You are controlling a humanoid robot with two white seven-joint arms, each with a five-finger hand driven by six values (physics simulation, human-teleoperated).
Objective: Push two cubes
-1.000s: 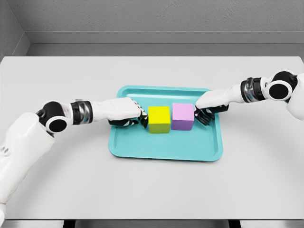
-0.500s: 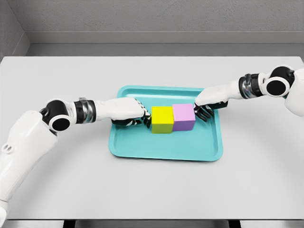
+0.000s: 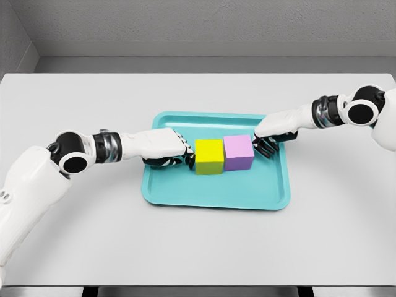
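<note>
Right now both of my hands sit inside the teal tray [image 3: 216,198], one on each side of the two cubes. My left hand [image 3: 176,156] comes in from the tray's left edge with its fingers curled under the palm, knuckles forward, holding nothing. Its dark fingertips [image 3: 187,159] are right up against the left face of the yellow cube [image 3: 209,155]; they look to be touching it, though the seam is too tight for me to be sure. My right hand [image 3: 267,143] reaches in over the tray's right rim near its far right corner. Its fingers are curled too and grip nothing, and the knuckles meet the right face of the purple cube [image 3: 238,152] near that cube's upper edge.

The two cubes stand upright, side by side in the middle of the tray, a little nearer its far edge than its near edge. The yellow one is on the left and the purple one on the right, with their inner faces pressed together or just barely apart; I see no clear gap between them. The purple cube sits slightly farther back than the yellow one.

The tray lies flat near the middle of the grey counter [image 3: 198,247], well away from all four counter edges. Both forearms stretch low across the counter toward the tray from opposite sides.
</note>
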